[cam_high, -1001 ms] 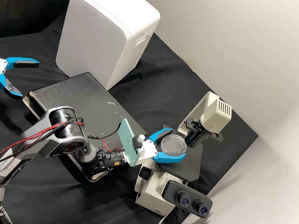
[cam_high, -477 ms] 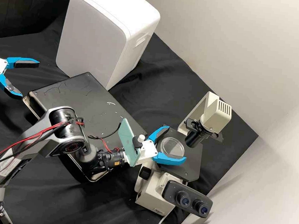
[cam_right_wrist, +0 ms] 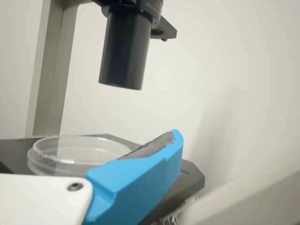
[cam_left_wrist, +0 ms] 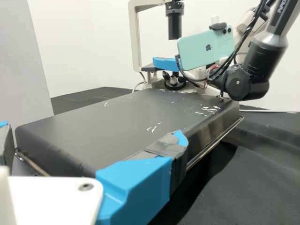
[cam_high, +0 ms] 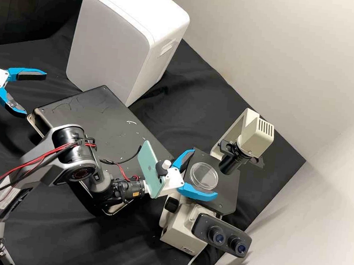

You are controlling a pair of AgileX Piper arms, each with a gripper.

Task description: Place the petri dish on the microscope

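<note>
Right arm: the right gripper (cam_high: 203, 173) is over the black stage (cam_high: 226, 193) of the cream-coloured laboratory microscope (cam_high: 184, 228). Its two blue fingers (cam_high: 198, 192) are spread wide and grasp nothing. The clear round plastic petri dish (cam_high: 205, 177) lies flat on the stage, between the two fingers. In the high view the farther finger stands apart from the dish rim. Whether the nearer finger touches the rim cannot be told. The right wrist view shows the dish (cam_right_wrist: 75, 152) resting level on the stage, with one blue finger (cam_right_wrist: 140, 173) in front of it.

The microscope's black cylindrical tube (cam_high: 229, 164) hangs above the stage, just beside the dish. Whether the dish sits squarely under it cannot be told. The dark binocular eyepieces (cam_high: 225, 239) sit at the microscope's near side.

Left arm: the left gripper (cam_high: 35, 94) is at the far left of the black cloth-covered bench (cam_high: 197, 96), well apart from the microscope. Its fingers are wide open and empty. It is just beside the corner of the flat black rectangular slab (cam_high: 102, 118).

Other items: a mint-green phone (cam_high: 151, 170) is mounted on the right arm's wrist. A white rounded box (cam_high: 127, 39) stands behind the slab.
</note>
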